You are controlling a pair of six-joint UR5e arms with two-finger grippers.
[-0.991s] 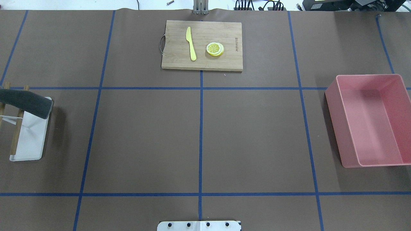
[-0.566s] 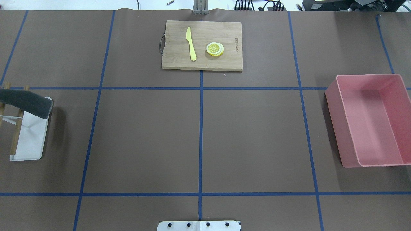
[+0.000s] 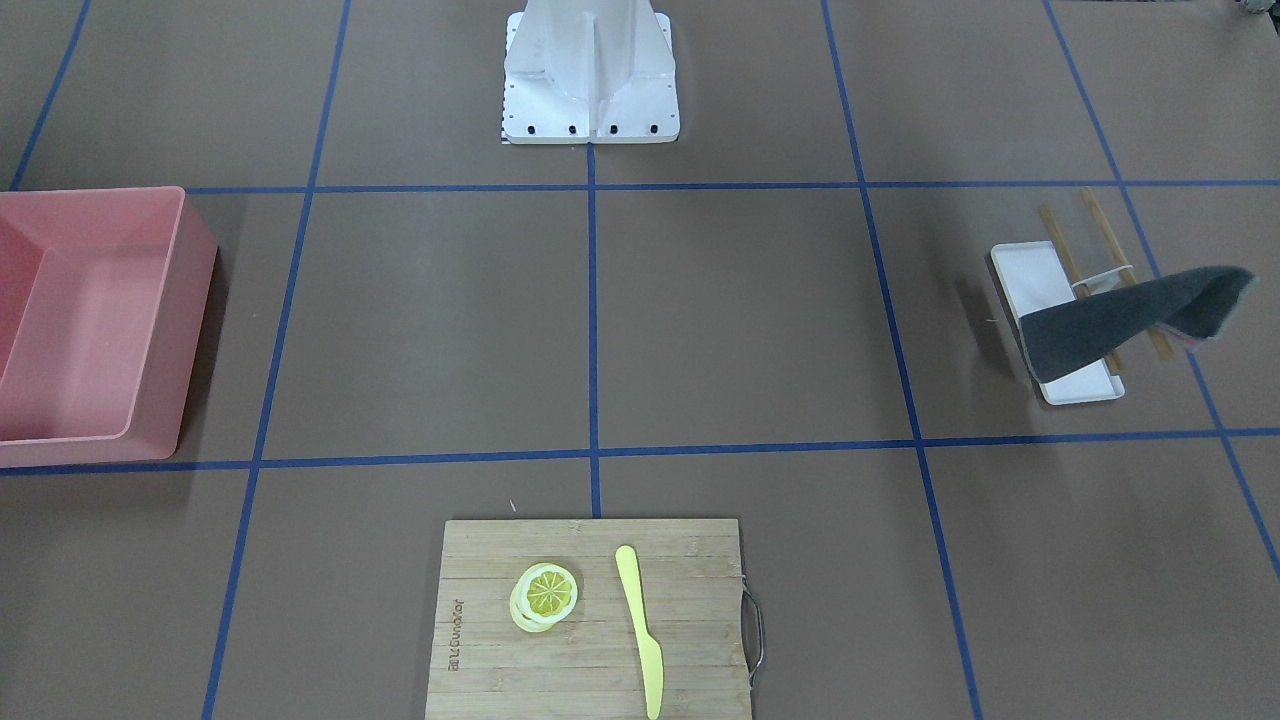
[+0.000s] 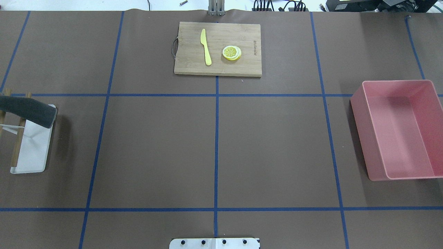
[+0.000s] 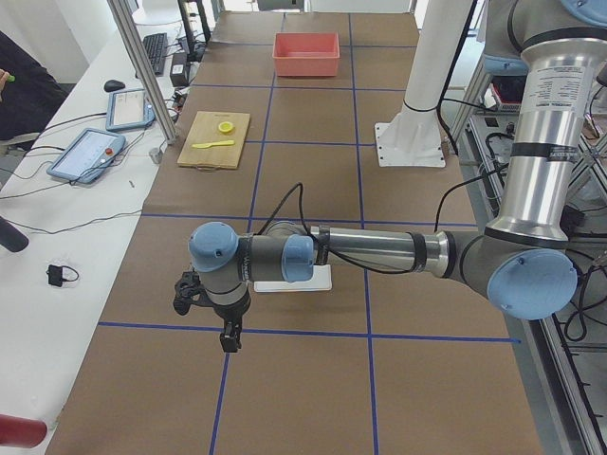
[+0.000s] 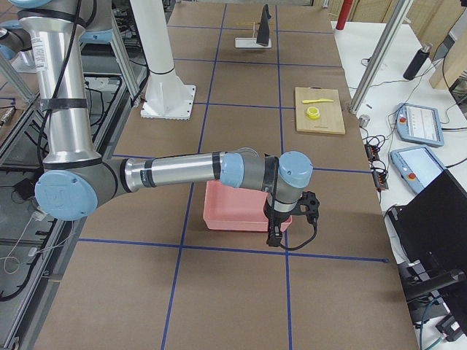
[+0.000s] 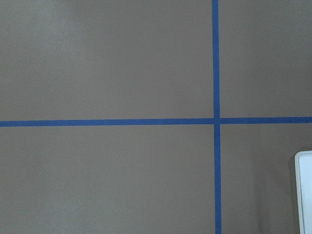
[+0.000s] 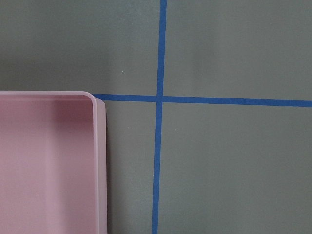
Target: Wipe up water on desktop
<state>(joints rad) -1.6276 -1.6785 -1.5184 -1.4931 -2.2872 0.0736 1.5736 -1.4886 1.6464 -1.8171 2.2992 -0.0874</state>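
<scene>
Left claw: hangs pointing down from the near arm's wrist in the left side view, well above the desk. Cannot tell whether its fingers are spread or pressed together; only the side camera catches it.

Right claw: also points down, at the end of the near arm in the right side view. Cannot tell its state either, for the same reason.

Desk: a flat matte brown surface lying under both claws, cut into large rectangles by blue tape lines. The left wrist camera looks straight down on a tape crossing. The right wrist camera shows another crossing.

Beside the left claw: a white tray whose corner enters the left wrist view at the edge. A wooden rack stands on the tray, and a dark grey cloth is draped over it, hanging clear of the desk.

Beside the right claw: a pink bin, one corner of it just next to the crossing under the claw.

Well apart from both claws, at the desk's far edge between them: a bamboo cutting board. It carries a yellow knife and stacked lemon slices, lying near each other but apart.
</scene>
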